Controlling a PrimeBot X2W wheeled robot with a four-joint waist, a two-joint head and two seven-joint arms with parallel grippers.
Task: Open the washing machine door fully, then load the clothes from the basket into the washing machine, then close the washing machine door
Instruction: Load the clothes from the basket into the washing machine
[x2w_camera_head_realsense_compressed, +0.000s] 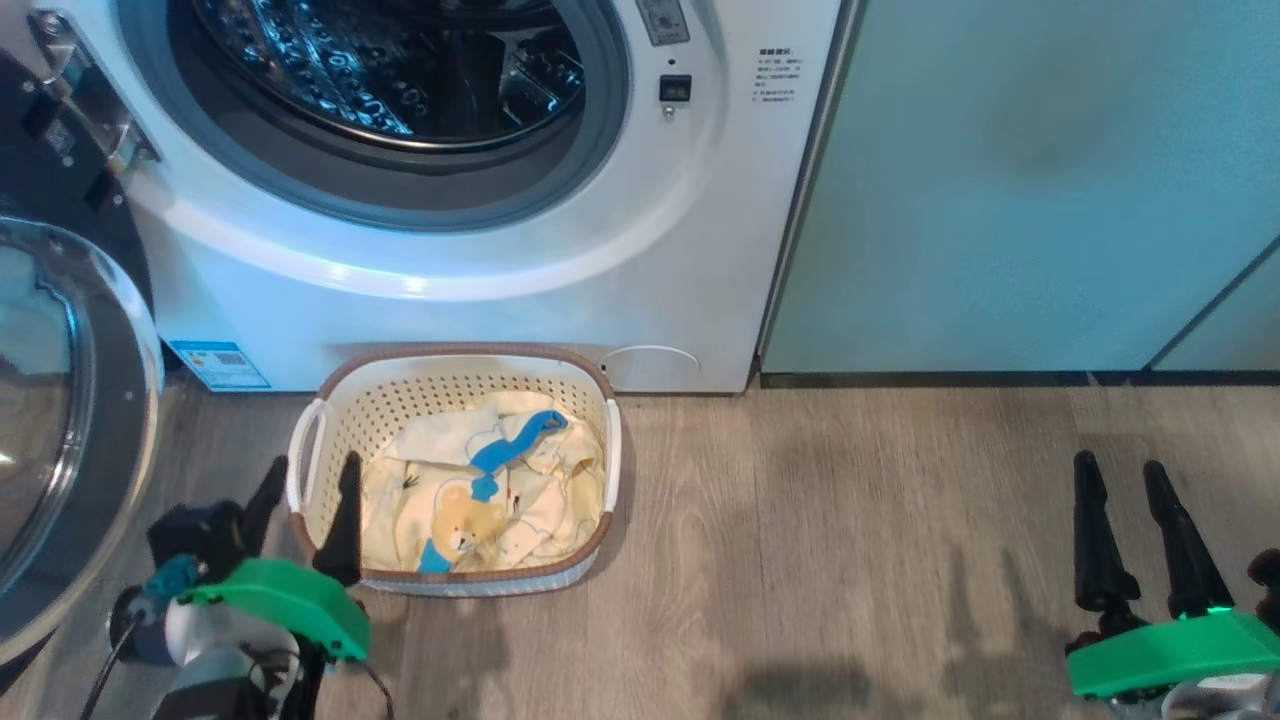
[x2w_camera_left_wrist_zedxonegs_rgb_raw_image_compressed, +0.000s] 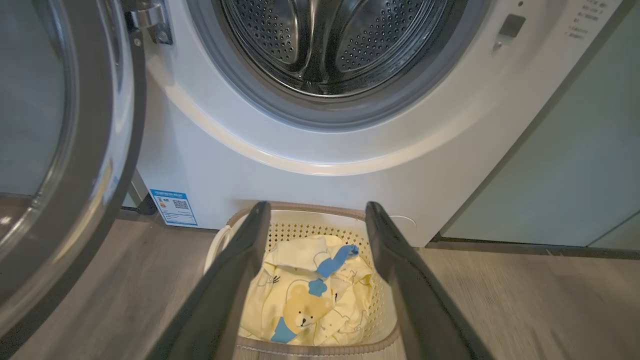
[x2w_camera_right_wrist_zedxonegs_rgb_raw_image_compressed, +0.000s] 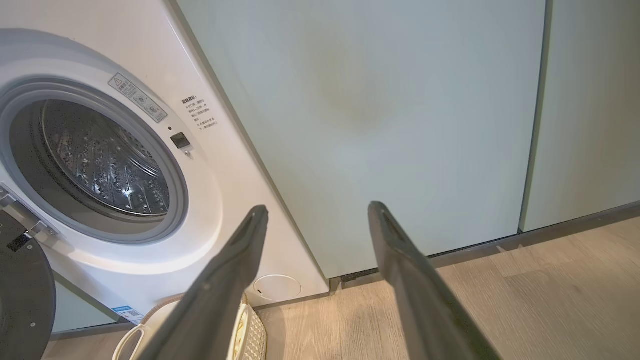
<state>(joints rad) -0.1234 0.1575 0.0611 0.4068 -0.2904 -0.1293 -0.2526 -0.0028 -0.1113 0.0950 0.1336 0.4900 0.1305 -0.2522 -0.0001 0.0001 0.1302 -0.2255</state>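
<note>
With left hand (x2w_camera_head_realsense_compressed: 314, 465) spread empty astride basket (x2w_camera_head_realsense_compressed: 460, 350) wall, clothes (x2w_camera_head_realsense_compressed: 480, 480) just ahead, risks pinching plastic instead, or knocking door (x2w_camera_head_realsense_compressed: 60, 420) at its left

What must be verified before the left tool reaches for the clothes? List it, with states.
1. The washing machine door swung clear of the opening: ok.
2. Drum of the washing machine unobstructed: ok.
3. The left tool open, empty: ok.
4. The clothes centred ahead of it: ok.
5. It clears the basket rim: cannot tell.
6. The right tool open, well aside: ok.
</note>
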